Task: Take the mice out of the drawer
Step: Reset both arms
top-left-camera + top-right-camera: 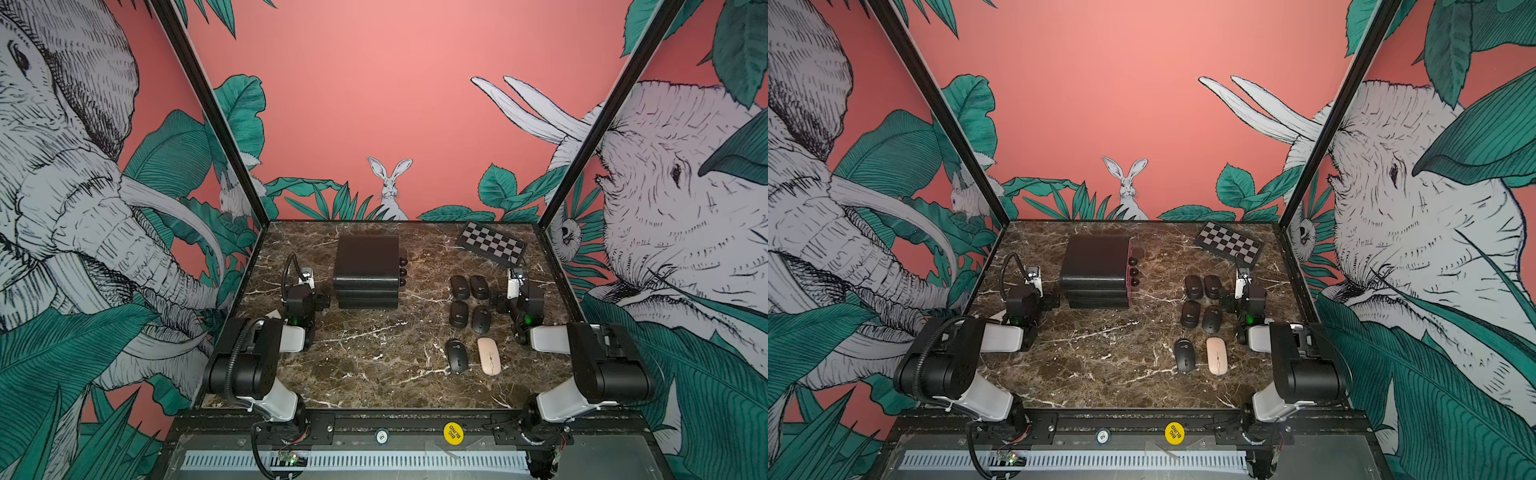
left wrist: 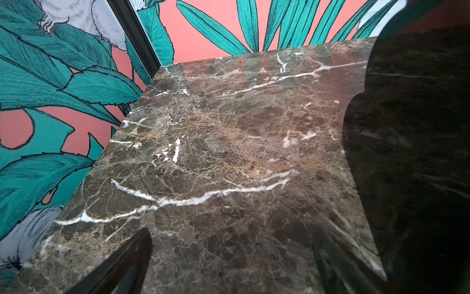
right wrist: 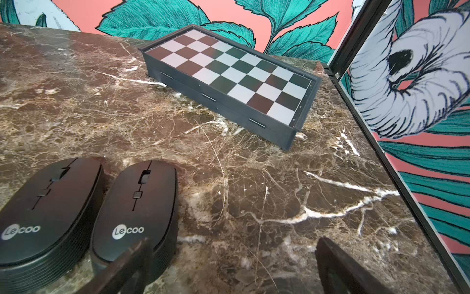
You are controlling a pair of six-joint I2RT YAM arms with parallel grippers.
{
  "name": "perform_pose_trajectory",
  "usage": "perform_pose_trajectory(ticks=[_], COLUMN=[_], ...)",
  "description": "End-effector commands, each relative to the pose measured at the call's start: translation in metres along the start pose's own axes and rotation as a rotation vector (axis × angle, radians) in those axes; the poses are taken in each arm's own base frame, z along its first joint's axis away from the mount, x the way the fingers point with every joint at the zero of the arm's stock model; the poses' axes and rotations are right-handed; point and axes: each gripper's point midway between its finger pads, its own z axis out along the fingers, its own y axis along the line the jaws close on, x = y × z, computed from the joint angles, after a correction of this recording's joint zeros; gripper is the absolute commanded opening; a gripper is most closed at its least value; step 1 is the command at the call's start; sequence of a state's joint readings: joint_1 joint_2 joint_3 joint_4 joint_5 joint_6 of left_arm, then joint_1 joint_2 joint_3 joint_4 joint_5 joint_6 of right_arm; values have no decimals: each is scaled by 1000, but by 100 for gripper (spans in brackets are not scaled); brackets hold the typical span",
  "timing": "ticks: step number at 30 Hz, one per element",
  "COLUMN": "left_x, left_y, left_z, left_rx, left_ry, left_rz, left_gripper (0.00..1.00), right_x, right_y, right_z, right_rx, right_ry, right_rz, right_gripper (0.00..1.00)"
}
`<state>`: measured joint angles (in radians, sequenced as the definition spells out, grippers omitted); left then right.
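Observation:
The black drawer unit (image 1: 365, 270) (image 1: 1096, 266) stands at the back middle, its three knobs facing right and no drawer visibly pulled out. Several mice lie on the marble to its right: black ones in pairs (image 1: 459, 286) (image 1: 481, 319) (image 1: 1193, 286), nearer the front another black one (image 1: 456, 356) and a pale pink one (image 1: 488, 356) (image 1: 1216, 355). My right gripper (image 1: 516, 276) (image 3: 232, 257) is open and empty just right of the two farthest black mice (image 3: 137, 201). My left gripper (image 1: 305, 272) (image 2: 235, 254) is open and empty left of the unit.
A folded chessboard case (image 1: 492, 245) (image 3: 229, 73) lies at the back right corner. Printed side walls with black posts close in the marble table (image 1: 374, 374) on both sides. Both arms reach forward from the front rail.

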<state>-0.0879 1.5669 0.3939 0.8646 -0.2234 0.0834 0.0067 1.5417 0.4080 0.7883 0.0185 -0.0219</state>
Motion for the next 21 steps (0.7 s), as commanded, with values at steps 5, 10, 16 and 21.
perform_pose_trajectory(ticks=[5, 10, 16, 21], left_x=[-15, -14, -14, -15], left_y=[4, 3, 3, 3], left_z=[1, 1, 1, 0], left_rx=[-5, -3, -3, -3], left_ry=[-38, -37, -37, -40], left_rz=[-2, -2, -2, -2], left_gripper=[99, 99, 99, 99], right_x=[-15, -16, -15, -15], right_y=[-2, -2, -2, -3], right_z=[-1, -1, -1, -2], right_rx=[13, 13, 14, 13], right_ry=[-51, -52, -52, -53], right_rz=[15, 15, 15, 14], right_gripper=[98, 99, 99, 98])
